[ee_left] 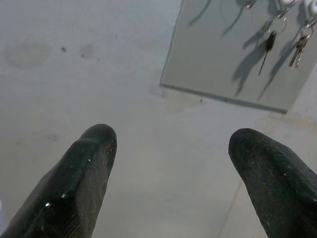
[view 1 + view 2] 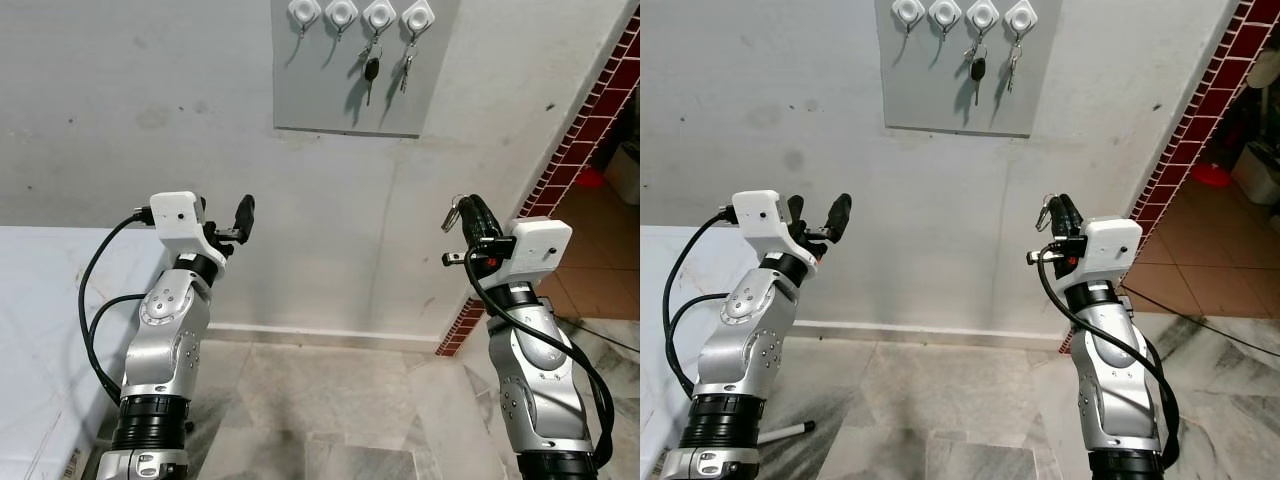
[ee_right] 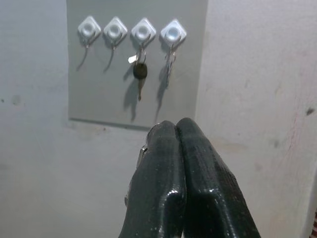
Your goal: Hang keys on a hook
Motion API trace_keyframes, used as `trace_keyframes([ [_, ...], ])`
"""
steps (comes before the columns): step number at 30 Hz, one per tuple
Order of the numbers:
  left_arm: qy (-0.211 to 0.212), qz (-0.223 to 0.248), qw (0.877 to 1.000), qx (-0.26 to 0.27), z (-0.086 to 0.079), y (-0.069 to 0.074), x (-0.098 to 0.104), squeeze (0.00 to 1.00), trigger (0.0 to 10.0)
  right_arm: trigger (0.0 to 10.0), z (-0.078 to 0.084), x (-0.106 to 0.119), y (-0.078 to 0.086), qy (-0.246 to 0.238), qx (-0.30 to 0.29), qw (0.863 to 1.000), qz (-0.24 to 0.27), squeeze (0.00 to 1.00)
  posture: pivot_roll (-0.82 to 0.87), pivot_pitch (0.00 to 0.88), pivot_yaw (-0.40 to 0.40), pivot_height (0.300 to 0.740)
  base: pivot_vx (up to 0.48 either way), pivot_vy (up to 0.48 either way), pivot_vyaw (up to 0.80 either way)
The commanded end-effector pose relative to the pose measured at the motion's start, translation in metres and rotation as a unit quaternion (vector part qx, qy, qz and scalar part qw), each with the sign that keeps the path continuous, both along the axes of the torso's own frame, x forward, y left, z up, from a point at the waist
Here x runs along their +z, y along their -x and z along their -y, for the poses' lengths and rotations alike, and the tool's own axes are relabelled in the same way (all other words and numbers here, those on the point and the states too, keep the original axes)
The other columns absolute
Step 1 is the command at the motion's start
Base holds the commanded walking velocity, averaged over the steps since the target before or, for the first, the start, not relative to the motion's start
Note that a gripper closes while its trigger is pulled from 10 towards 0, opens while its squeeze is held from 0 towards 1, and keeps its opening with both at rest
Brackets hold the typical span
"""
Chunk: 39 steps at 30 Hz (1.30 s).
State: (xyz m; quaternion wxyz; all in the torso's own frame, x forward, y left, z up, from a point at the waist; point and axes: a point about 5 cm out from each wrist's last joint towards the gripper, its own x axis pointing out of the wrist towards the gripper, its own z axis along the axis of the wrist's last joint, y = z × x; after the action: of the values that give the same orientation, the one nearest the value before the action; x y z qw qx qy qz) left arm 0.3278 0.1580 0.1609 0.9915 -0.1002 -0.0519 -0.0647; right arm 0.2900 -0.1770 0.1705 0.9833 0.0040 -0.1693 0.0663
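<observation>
The right claw (image 2: 460, 216) is pinched closed on a metal key ring (image 3: 142, 148), well below the hook board (image 2: 330, 95). The left claw (image 1: 171, 173) is held spread and empty. On the board, 2 of 4 hooks (image 3: 114, 30) carry keys (image 3: 140, 72).

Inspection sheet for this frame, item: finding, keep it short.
Surface: grey panel on the wall, four white hooks.
Job's things: two left hooks bare; black-headed key on the third, silver keys on the fourth; a metal ring shows at the right gripper's tips.
Clutter: nothing seen.
Grippers: left gripper open, empty; right gripper shut.
Cables: black cables looped at both arms.
Surroundings: brick edging, tiled floor.
</observation>
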Motion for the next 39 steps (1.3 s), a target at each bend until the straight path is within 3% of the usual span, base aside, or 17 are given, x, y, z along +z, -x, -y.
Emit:
trace_keyframes([
  [1,0.005,0.004,1.0,0.004,-0.0012,0.0005,0.0045,0.0,10.0,10.0,0.0002,0.0094,-0.0008,0.002,0.006,1.0,0.013,0.0,0.02,0.0,-0.032,0.74,0.296,0.0,0.0],
  [39,0.016,0.004,1.0,0.012,-0.0014,0.0019,0.0063,0.0,10.0,10.0,-0.0012,0.0112,-0.0039,0.005,0.018,1.0,0.007,0.0,0.03,0.0,-0.052,0.74,0.295,0.0,0.0],
])
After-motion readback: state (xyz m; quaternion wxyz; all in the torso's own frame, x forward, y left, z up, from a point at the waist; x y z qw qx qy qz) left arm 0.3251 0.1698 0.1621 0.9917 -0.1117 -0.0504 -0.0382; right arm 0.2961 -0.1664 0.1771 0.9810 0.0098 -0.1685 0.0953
